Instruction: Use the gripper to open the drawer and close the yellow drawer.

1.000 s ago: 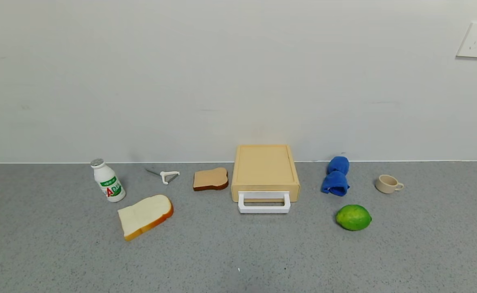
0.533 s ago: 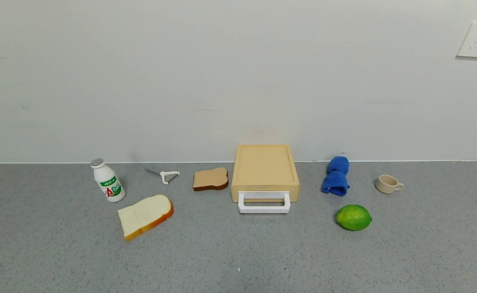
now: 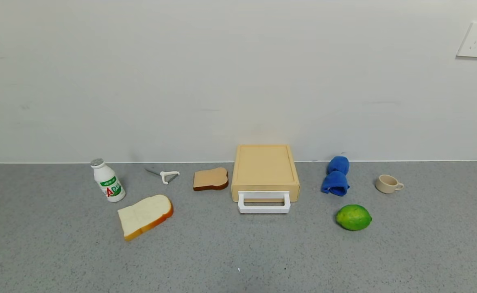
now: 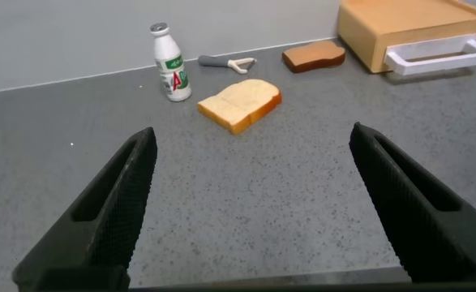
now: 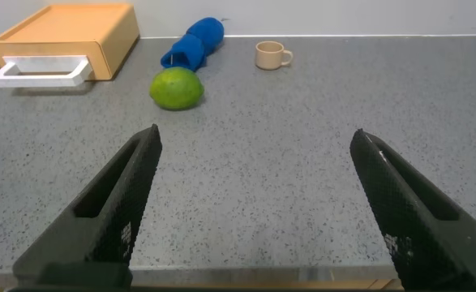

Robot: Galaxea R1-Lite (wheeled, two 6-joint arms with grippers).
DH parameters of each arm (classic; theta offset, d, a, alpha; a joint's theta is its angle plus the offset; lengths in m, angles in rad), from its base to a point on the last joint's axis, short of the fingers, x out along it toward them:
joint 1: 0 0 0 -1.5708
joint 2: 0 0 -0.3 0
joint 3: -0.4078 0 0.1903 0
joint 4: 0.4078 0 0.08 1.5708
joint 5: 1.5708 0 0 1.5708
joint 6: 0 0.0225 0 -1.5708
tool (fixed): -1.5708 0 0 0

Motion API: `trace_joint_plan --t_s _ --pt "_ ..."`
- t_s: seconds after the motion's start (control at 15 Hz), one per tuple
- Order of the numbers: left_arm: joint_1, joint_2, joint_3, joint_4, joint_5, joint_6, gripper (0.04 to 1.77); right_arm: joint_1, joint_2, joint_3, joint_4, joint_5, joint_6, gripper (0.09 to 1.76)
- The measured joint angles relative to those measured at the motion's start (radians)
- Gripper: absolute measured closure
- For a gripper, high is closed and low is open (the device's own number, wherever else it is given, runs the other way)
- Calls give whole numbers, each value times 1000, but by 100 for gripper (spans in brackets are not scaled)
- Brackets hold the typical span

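The counter is speckled grey. The drawer is pale yellow-tan with a white handle. The bottle is white with a green and red label. One bread slice is cream with an orange crust; the toast is tan with a dark brown crust. The cloth is bright blue, the lime green, the cup beige, the wall off-white. Both grippers' jaws are black.

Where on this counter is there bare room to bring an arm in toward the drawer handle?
The wide bare strip of counter in front of the white handle is free, bordered by the white bread slice and the lime. Crowded: beside the drawer, the brown toast and blue cloth.
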Motion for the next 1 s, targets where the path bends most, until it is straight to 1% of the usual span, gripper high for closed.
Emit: trace_joint_plan --t_s 0.13,0.2,0.27,0.33,0.47,0.53,1.0 --pt "0 0 1 0 -2 -1 9 0 0 0 0 0 0 14" --pt "0 0 1 2 -13 -3 9 0 0 0 0 0 0 14" --pt "0 0 1 31 -33 -12 9 0 0 0 0 0 0 14" --pt "1 0 0 57 -36 -26 9 0 0 0 0 0 0 14" --pt "1 0 -3 60 -26 -90 9 0 0 0 0 0 -1 14" --pt "1 0 -3 59 -23 -104 9 0 0 0 0 0 -1 14" --pt "1 0 -4 59 -24 -101 9 0 0 0 0 0 -1 14"
